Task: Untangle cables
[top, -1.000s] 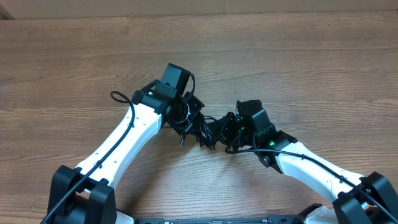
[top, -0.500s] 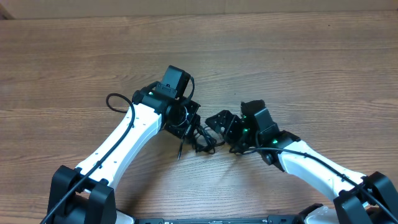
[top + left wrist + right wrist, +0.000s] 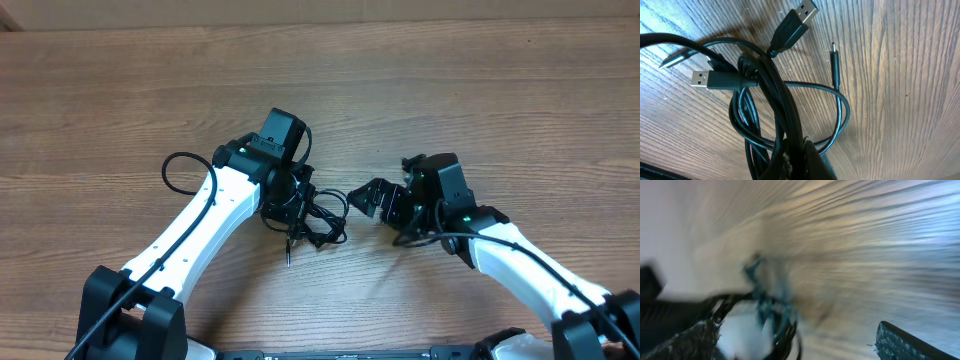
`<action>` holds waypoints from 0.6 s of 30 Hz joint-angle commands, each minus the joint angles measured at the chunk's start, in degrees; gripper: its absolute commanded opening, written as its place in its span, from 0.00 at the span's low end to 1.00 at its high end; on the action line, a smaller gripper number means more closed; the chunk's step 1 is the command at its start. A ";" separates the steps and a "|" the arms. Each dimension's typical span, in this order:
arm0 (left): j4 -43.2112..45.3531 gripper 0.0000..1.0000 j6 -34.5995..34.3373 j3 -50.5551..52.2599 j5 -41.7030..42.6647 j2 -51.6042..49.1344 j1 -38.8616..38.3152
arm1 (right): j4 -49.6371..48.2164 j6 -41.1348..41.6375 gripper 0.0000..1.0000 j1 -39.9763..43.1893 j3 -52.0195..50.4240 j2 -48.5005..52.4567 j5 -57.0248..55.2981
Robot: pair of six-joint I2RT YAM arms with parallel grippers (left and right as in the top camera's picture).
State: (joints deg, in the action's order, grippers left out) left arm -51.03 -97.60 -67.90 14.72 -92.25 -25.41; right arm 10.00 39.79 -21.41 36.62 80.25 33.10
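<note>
Pinching the cables (image 3: 771, 107) between its tips, the left gripper (image 3: 805, 159) is fully closed on the black bundle. The cords fan out ahead of it above the table (image 3: 900, 100). Furthest ahead of the tips, one USB plug (image 3: 799, 16) points away. A second USB plug (image 3: 702, 78) sticks out to the left of the bundle. To the right of the bundle hangs a thin plug (image 3: 835, 62), above the wood. Its cord curves back in a loop toward the tips.

From overhead, the bundle sits on the side of the left gripper that faces the other arm, and it hangs above the wood. One loose end (image 3: 290, 250) trails back toward the robot's base.

The right gripper (image 3: 370, 198) points at the bundle with its jaws spread wide and nothing held. The nearest loop of cord lies just in front of its tips. From this height I cannot tell whether they touch.

The right wrist view is heavily blurred. Its fingers (image 3: 907, 341) show at the lower corners, far apart. A dark, bluish smear sits ahead of them toward the left, and I cannot tell what it is.
</note>
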 commanded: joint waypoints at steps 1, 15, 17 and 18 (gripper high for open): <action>0.00 0.05 -1.92 -0.98 -0.94 0.74 0.66 | 0.48 -9.31 1.00 0.11 0.48 -3.08 10.40; -1.44 0.04 -1.84 -0.98 8.13 0.74 4.15 | -0.44 -28.20 1.00 -12.20 0.48 -4.07 -5.55; -1.49 0.04 -0.94 -0.98 9.73 0.74 4.20 | -0.92 -28.33 1.00 -13.42 0.48 -4.07 -11.13; -1.49 0.04 -0.44 -0.98 10.45 0.74 4.17 | -1.22 -28.33 1.00 -13.86 0.48 -4.07 -13.86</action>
State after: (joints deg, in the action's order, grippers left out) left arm -52.36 -98.85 -67.90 20.78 -92.25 -21.61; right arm 9.45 15.16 -34.35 36.62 77.08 29.06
